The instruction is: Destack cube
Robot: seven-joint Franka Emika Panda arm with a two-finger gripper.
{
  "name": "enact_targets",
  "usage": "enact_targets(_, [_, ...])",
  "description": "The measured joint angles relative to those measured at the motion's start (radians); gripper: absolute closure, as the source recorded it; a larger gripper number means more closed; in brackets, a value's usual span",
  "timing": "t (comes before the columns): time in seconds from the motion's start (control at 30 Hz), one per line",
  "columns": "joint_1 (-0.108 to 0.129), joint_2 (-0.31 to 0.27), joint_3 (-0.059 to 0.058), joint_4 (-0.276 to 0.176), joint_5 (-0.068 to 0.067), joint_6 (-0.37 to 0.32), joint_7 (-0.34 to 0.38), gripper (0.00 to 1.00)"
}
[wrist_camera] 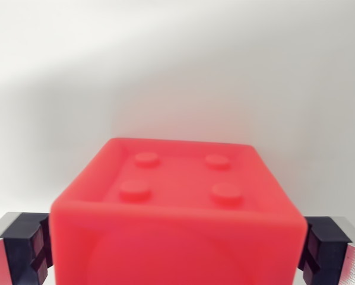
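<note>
Two dark jaw pads sit at the bottom corners of the wrist view, one on each side of a red cube (177, 219), and the jaws (177, 252) look spread to about the cube's width. Pads appear pressed against or right beside the cube's side walls; actual contact can't be confirmed, edges are blurred. So whether the cube is truly clamped: cannot tell. Silver finger bodies show just outside the pads.

Cube fills the lower middle of the frame, centred between the jaws. Its top face is recessed with four round studs (181, 176) in a square pattern. Its front face shows a faint round hollow, out of focus.

Whatever is below the cube is hidden, so there's no view of a second cube or of the desk (177, 71) under it; only a plain pale surface lies behind and around, nothing else on it.

Step judged: grasp stage of the destack, jaws straddling the top cube. Next move likely calls for a firm squeeze, then a straight lift so the cube comes free of anything under it, then setting it down apart on the desk.
</note>
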Motion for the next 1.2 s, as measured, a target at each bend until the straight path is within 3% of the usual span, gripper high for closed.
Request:
enact_targets(0.4, [0.0,-0.01,0.0,-0.003,0.0,-0.005,0.0,0.0])
enact_targets(1.2, [0.0,-0.13,0.001,-0.035,0.0,-0.09,0.0,0.0])
